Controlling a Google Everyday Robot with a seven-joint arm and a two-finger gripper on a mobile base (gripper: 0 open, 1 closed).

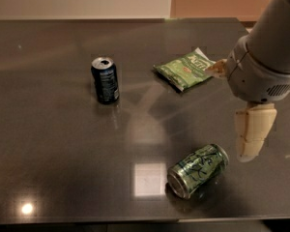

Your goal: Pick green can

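The green can (198, 170) lies on its side near the front edge of the dark table (63, 144), its silver end facing front-left. It is light green with dark scribbled lettering. My gripper (251, 137) hangs from the grey-white arm (270, 57) at the right, just right of the can and a little above it, not touching it.
A dark blue can (105, 79) stands upright at the left middle. A flat green snack bag (186, 69) lies at the back middle, partly next to the arm. The table's front edge runs just below the green can.
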